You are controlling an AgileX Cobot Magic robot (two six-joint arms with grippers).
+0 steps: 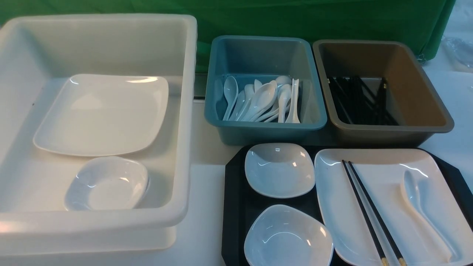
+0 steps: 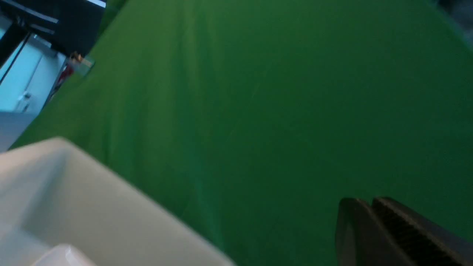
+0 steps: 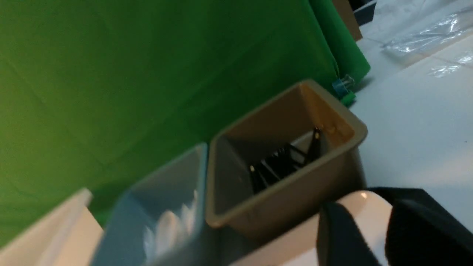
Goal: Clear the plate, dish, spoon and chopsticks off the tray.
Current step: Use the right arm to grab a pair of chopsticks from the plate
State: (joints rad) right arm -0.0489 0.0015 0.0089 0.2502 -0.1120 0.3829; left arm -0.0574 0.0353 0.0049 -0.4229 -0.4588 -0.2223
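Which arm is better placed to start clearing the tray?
Right. The tray lies on the robot's right, and the right gripper, open, faces the plate; the left gripper, shut, is by the white tub.

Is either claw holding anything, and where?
Left claw is shut, empty. Right claw hovers over the plate corner, part open, empty.

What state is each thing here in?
plate, on the tray, loaded
chopsticks, lying on plate
spoon, lying on plate
small dishes, empty, on tray
blue tub, holding loose spoons
brown tub, holding spare chopsticks
white tub, holding dishware
left gripper, shut
right gripper, open, empty
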